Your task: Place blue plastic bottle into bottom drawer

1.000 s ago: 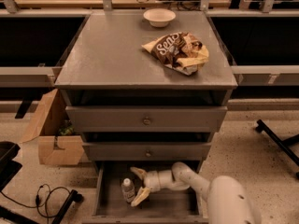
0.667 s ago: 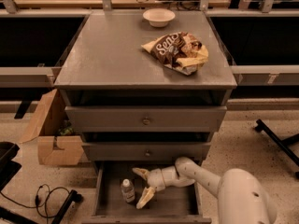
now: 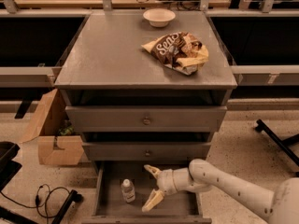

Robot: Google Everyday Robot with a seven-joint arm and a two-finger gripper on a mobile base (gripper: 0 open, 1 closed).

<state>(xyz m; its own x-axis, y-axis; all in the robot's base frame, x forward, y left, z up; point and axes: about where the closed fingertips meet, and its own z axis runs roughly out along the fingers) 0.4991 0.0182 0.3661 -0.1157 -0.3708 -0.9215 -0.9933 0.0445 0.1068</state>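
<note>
Standing upright in the bottom drawer (image 3: 112,206), left of centre, blue plastic bottle (image 3: 128,190) (white cap up) touches nothing else. Gripper (image 3: 151,185) sits just beside it inside the drawer, fingers spread wide, holding nothing. Chip bag (image 3: 177,50) and bowl (image 3: 159,17) on cabinet top.

cabinet top (image 3: 103,55): bowl (image 3: 159,17), chip bag (image 3: 177,51) | floor (image 3: 243,146): cardboard box (image 3: 55,141), cable (image 3: 46,194)

blue plastic bottle (image 3: 128,190) upright in bottom drawer (image 3: 180,205), gripper (image 3: 150,185) just beside it, fingers (image 3: 152,201) spread
</note>
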